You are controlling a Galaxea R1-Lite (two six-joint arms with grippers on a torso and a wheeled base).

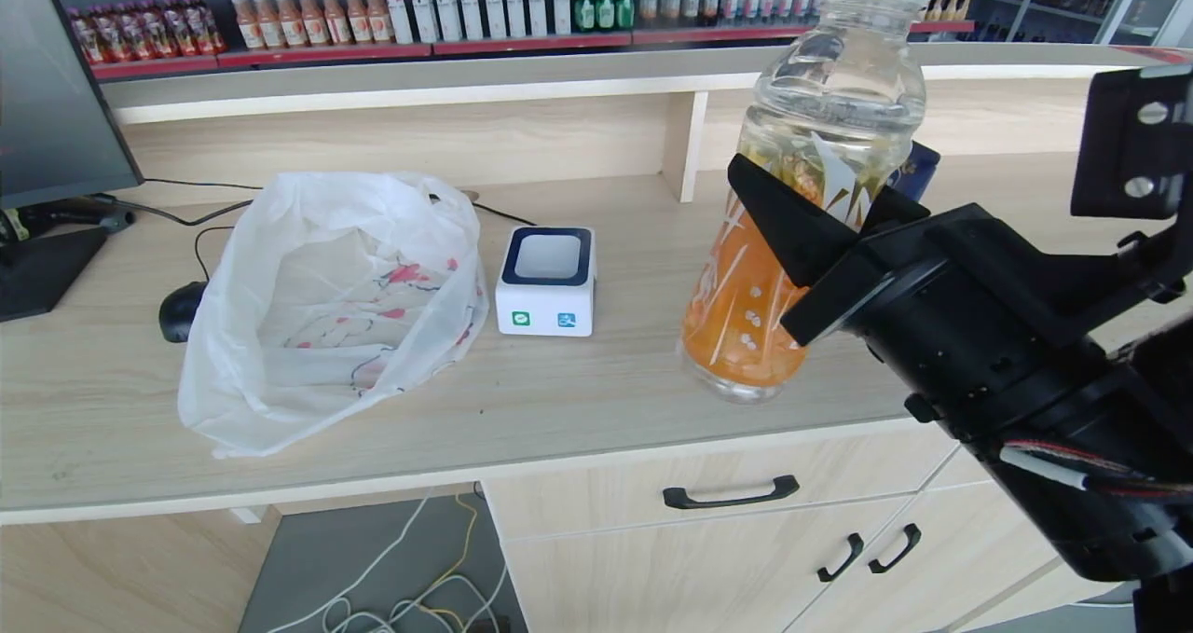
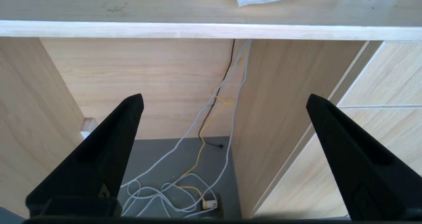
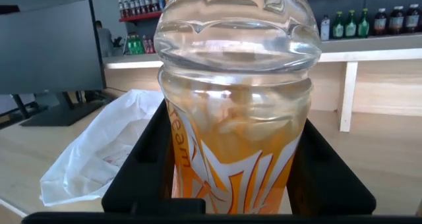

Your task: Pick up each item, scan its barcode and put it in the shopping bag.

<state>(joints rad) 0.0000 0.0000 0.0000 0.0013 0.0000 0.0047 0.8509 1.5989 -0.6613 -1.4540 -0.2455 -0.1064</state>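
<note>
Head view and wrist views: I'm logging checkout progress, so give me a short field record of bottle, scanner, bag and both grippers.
bottle: upright, held by right gripper
scanner: on counter, between bottle and shopping bag
shopping bag: open, on counter, robot's left of scanner
left gripper: open, empty, below counter edge

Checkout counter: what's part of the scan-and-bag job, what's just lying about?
Job: bottle in the right jaws, scanner, shopping bag.
Lying about: mouse, monitor, shelf bottles, floor cables.
</note>
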